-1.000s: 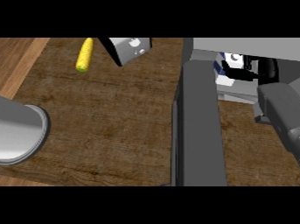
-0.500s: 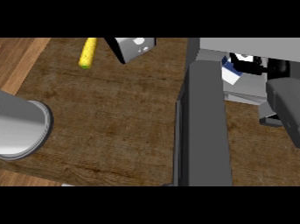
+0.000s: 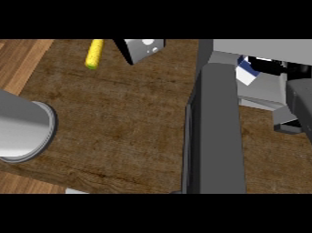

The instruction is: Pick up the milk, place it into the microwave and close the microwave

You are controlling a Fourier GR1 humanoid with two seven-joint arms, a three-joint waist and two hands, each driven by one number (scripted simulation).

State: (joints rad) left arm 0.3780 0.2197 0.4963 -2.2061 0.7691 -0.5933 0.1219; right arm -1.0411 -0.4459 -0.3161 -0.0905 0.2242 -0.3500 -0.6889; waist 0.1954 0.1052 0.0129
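Note:
The milk [image 3: 248, 73], a white carton with a blue patch, sits tilted at the microwave's opening, right of the open door [image 3: 215, 132], which shows edge-on as a dark grey slab. My right hand [image 3: 274, 67] shows as black fingers curled against the carton's right side, and its grey forearm [image 3: 310, 111] comes in from the right edge. The microwave's light grey body [image 3: 272, 48] spans the top right. Of my left arm only the grey forearm [image 3: 14, 125] shows at the left edge; its hand is hidden.
A yellow elongated item [image 3: 94, 53] lies at the counter's far edge. Beside it stands a dark angular object with a grey face [image 3: 141, 49]. The brown wooden counter [image 3: 118, 113] stretches left of the door.
My right forearm has pushed further up and to the right, toward the microwave's inside, with the milk staying at the hand. The left forearm has drifted slightly right.

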